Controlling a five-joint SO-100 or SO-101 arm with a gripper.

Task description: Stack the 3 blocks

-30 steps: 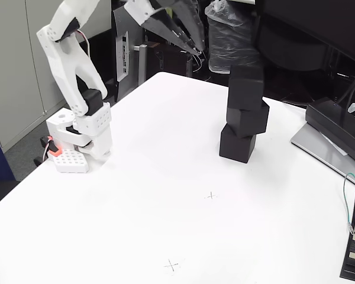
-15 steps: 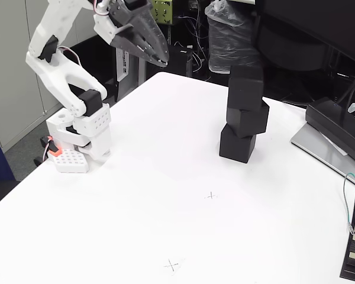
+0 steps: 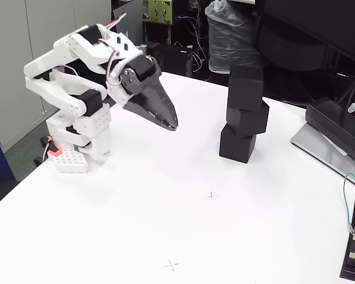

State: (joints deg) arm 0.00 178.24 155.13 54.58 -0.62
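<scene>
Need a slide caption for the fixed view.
Three black blocks stacked slightly askew on the white table; end effector empty.

blocks [image 3: 244,113]: three matte black cubes | stacked in one upright column | middle cube twisted, slightly offset | standing on white worktop [image 3: 165,225], right of centre

From my fixed view, the three blocks [image 3: 244,113] stand one on another as a single column on the table [image 3: 165,225], toward its far right part. The middle one sits turned and shifted a little to the right of the bottom one, and the top one rests back over to the left. My arm folds low at the table's left edge, its gripper [image 3: 171,125] pointing down and right, well apart from the column and left of it; I think the tip hangs just above the surface. A flat device [image 3: 337,133] lies right of the column, near the right edge.
</scene>
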